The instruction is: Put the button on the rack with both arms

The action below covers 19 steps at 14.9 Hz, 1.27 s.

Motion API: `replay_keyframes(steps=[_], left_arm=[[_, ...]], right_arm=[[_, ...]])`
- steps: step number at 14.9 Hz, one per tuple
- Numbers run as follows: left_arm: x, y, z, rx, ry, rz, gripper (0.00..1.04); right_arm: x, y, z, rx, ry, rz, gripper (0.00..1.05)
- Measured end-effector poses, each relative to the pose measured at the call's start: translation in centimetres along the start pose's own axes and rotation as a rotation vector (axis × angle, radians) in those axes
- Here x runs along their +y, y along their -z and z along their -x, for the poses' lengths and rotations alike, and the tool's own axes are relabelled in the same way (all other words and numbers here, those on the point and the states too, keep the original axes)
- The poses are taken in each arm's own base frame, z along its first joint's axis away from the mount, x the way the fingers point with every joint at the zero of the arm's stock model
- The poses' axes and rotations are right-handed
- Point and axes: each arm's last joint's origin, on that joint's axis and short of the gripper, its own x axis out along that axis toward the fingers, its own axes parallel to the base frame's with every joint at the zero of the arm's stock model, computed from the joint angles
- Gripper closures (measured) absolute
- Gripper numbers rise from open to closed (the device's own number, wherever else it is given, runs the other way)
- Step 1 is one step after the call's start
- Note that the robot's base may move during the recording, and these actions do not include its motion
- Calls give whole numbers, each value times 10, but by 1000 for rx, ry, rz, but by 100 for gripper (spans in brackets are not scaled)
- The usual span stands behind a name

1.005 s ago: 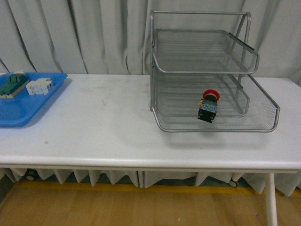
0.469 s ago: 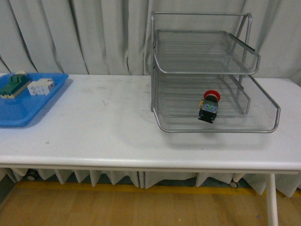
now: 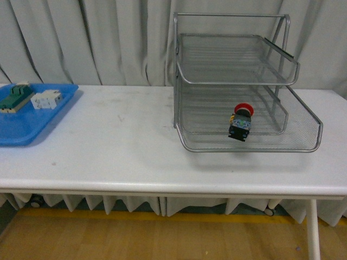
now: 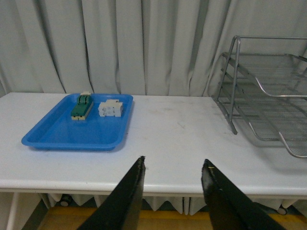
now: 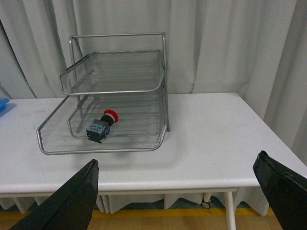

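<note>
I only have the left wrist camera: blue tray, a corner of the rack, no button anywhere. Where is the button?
Observer: The button lies on the lower mesh of the rack, below the top tray, with its red cap toward the back.
Operator: Is the right hand on it?
Observer: No. The right hand is open, well apart from the rack, and grips nothing.
Operator: Anything in the top tray?
Observer: Nothing that the front view shows.
</note>
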Motion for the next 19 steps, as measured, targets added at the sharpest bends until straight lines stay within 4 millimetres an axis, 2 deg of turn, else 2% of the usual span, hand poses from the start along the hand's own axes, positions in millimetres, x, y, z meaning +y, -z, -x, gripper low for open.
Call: replay_keyframes(steps=[1, 2, 5, 11, 12, 13, 14, 15, 16, 18, 19], left_arm=[[0, 0, 0, 0, 0, 0, 52], [0, 0, 0, 0, 0, 0, 43], [0, 0, 0, 0, 0, 0, 6], [0, 0, 0, 0, 0, 0, 7], [0, 0, 0, 0, 0, 0, 7], [0, 0, 0, 0, 0, 0, 7], [0, 0, 0, 0, 0, 0, 7], [0, 0, 0, 0, 0, 0, 7], [0, 0, 0, 0, 0, 0, 7], [0, 0, 0, 0, 0, 0, 7], [0, 0, 0, 0, 0, 0, 7]], right_arm=[[0, 0, 0, 0, 0, 0, 6], [0, 0, 0, 0, 0, 0, 6], [0, 0, 0, 0, 0, 0, 6], [0, 1, 0, 10, -13, -6, 6], [0, -1, -6, 35, -94, -61, 6], [1, -13, -18, 35, -127, -112, 6], [7, -34, -38, -10, -165, -149, 6], [15, -53, -64, -34, -181, -182, 6], [25, -66, -99, -6, -190, -220, 6], [43, -54, -176, 254, -138, -252, 6], [51, -48, -208, 349, -128, -267, 6]])
